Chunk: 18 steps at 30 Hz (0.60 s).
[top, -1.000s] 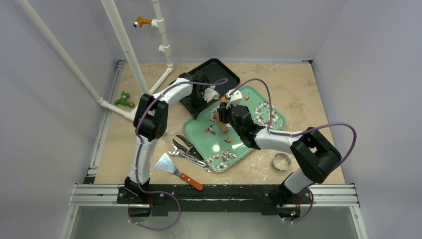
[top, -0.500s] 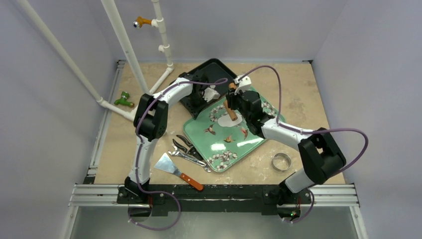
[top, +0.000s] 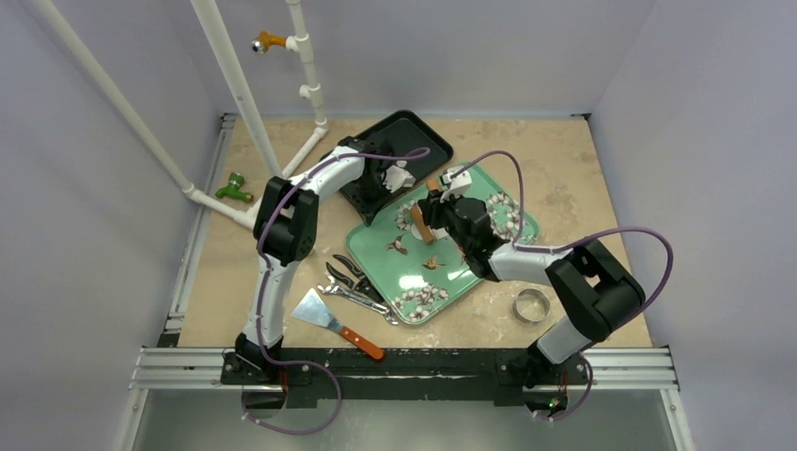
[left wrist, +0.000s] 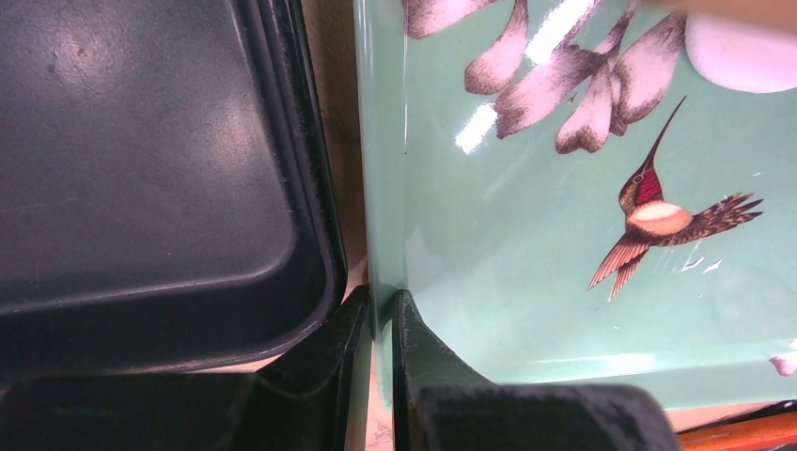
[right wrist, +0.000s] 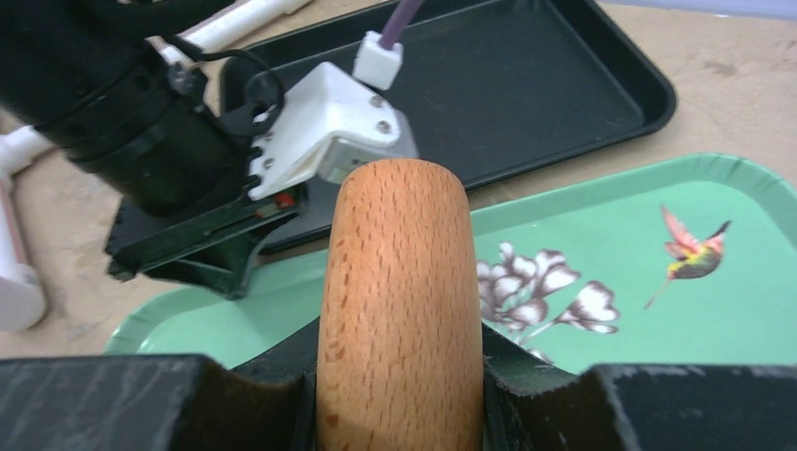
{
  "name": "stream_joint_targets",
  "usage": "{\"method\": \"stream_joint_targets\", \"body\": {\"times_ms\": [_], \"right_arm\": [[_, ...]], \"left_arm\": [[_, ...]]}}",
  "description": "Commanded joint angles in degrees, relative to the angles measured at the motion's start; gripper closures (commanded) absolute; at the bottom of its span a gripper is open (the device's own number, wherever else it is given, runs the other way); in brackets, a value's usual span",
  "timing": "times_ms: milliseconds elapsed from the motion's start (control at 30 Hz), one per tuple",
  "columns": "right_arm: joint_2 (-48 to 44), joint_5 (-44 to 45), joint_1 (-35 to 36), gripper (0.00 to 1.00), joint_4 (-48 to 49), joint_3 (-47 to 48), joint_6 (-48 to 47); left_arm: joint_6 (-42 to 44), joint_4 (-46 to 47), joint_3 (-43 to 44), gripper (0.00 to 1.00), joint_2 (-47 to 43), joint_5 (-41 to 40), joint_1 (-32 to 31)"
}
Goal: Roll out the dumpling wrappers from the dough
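Left gripper clamps tray rim; right gripper grips rolling pin.

The left gripper (left wrist: 381, 310) is nearly closed, its fingers pinching the rim of the green tray (left wrist: 526, 282), with the black tray (left wrist: 141, 169) just to its left on the bench. The right gripper (right wrist: 399, 371) is closed around the wooden rolling pin (right wrist: 399, 263). One dumpling wrapper (left wrist: 742, 56) lies flat on the green tray, ahead and right of the left gripper.

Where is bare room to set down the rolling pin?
Bare table lies far right of the green tray and in front of the small green object. Crowded: pliers and scraper at the tray's near left, metal ring near right.
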Motion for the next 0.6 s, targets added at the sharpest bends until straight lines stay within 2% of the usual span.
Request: {"method": "stream_joint_targets", "body": {"times_ms": [0,167,333,467,567], "right_arm": [[2.9,-2.0,3.5,1.0,-6.0,-4.0,3.8],[4.3,-2.2,3.5,1.0,-4.9,-4.1,4.5],[1.0,-1.7,3.5,1.0,-7.6,-2.3,2.0],[-5.1,-3.3,2.4,1.0,-13.8,5.6,-0.4],[-9.3,-9.1,0.0,1.0,-16.0,11.7,-0.4]], "left_arm": [[-0.7,-0.2,2.1,1.0,1.6,-0.4,0.1],[-1.0,-0.8,3.1,1.0,2.1,-0.1,0.2],[-0.8,-0.9,3.1,1.0,2.0,0.4,0.2],[-0.8,-1.0,3.1,1.0,2.0,0.9,0.3],[-0.8,-1.1,3.2,1.0,2.1,1.1,0.4]]}}
